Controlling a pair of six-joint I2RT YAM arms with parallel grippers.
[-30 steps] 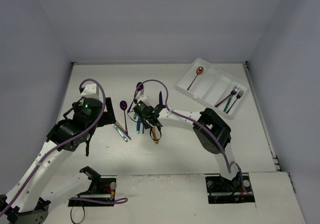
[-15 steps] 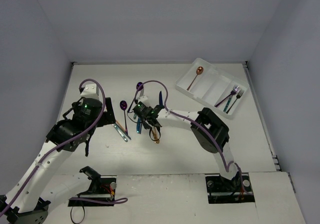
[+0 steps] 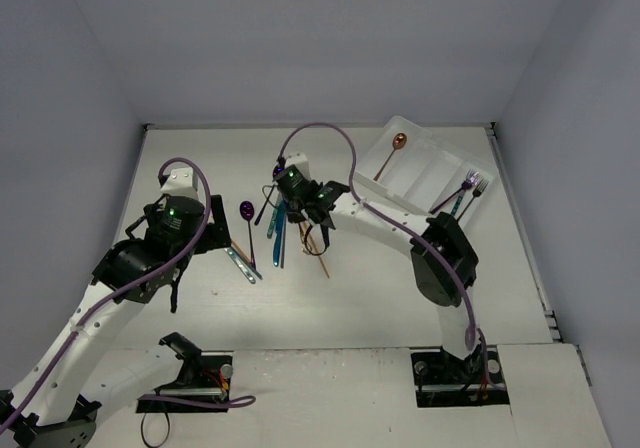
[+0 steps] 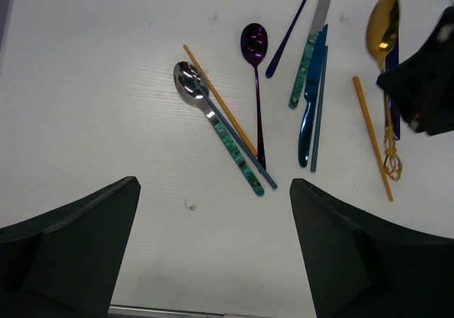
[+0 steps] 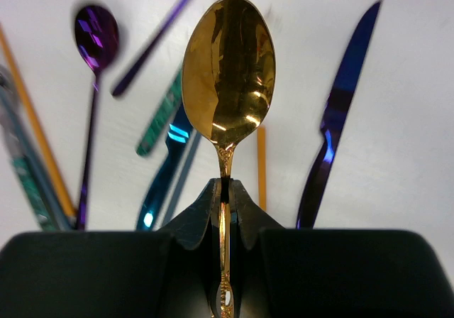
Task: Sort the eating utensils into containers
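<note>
The right claw [image 5: 225, 190] was pinched shut on the neck of one gold spoon [image 5: 228, 69], its fingers narrow around the stem just below the bowl, with the spoon held over the scattered cutlery. The left claw [image 4: 214, 190] hung wide and held nothing, above the table [image 4: 106, 48] near the left side of the pile. On the table the left wrist view showed two purple spoons [image 4: 254, 42], two orange chopsticks [image 4: 221, 103], one silver spoon with a teal patterned handle [image 4: 190, 80], one silver-bladed knife with a teal handle [image 4: 306, 62], one blue knife [image 4: 308, 112] and one thin blue chopstick [image 4: 318, 112] just beside it. A second bluish stick lay against the silver spoon's handle. One blue-violet knife [image 5: 339, 112] lay to the right of the held spoon. The white cutlery tray [image 3: 425, 168] sat at the far right, with one copper spoon [image 3: 393, 154] in its leftmost compartment and at least two forks [image 3: 458, 200], purple and teal, in the rightmost.
</note>
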